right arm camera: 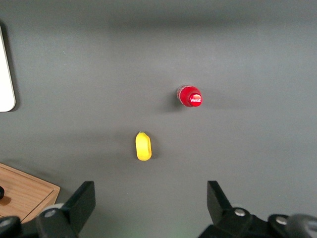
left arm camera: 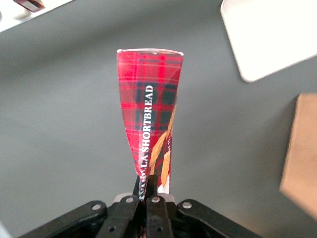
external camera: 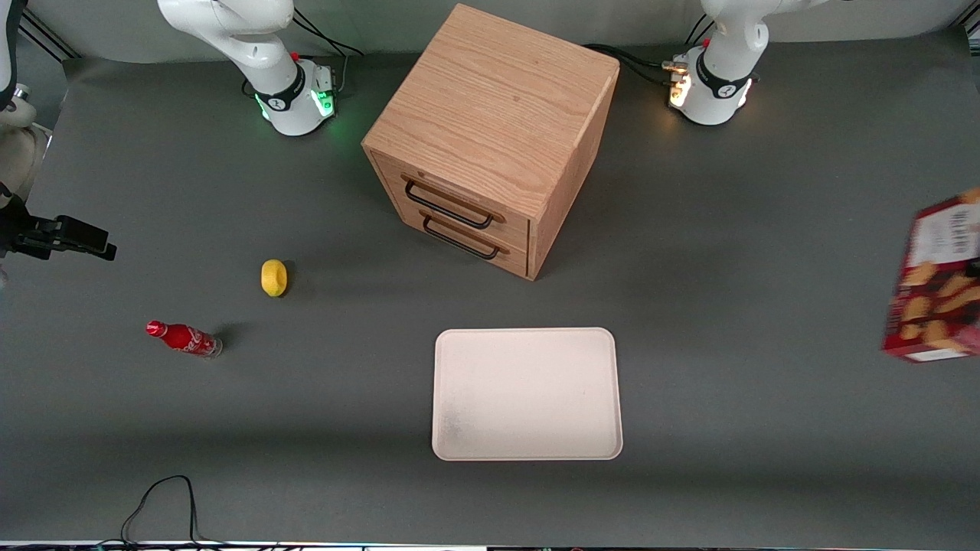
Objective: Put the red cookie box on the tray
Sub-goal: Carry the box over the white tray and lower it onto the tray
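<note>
Already the red cookie box (left arm camera: 149,106) is pinched at 1 narrow end by the closed gripper (left arm camera: 148,191), aloft near the working arm's table end, well apart from the tray (external camera: 527,394); light, crushable cardboard is judged.

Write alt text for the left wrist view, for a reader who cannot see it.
The gripper is shut on one end of the red cookie box, a tartan carton marked SHORTBREAD, held above the grey table. A corner of the cream-white tray and an edge of the wooden drawer cabinet also show.
</note>
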`<state>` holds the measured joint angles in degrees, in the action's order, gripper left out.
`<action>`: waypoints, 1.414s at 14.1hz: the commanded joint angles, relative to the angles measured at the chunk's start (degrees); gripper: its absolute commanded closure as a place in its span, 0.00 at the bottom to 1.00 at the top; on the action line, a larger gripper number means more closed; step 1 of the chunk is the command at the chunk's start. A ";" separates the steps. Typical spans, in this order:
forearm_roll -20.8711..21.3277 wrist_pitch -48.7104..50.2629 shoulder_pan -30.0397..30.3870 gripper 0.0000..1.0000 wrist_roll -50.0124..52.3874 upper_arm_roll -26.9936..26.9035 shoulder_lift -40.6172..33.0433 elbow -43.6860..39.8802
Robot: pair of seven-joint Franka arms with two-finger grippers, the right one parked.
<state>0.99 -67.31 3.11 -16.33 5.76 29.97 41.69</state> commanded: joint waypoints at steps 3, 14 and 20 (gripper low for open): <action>2.09 -5.88 -15.39 1.00 31.12 -1.19 -1.58 6.28; 1.91 -24.16 -28.69 1.00 54.30 -1.19 2.73 15.58; 5.07 -39.19 -28.34 1.00 53.50 -1.46 4.65 28.34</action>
<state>4.28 -102.55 -25.19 37.05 4.71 35.42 65.45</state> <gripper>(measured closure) 0.982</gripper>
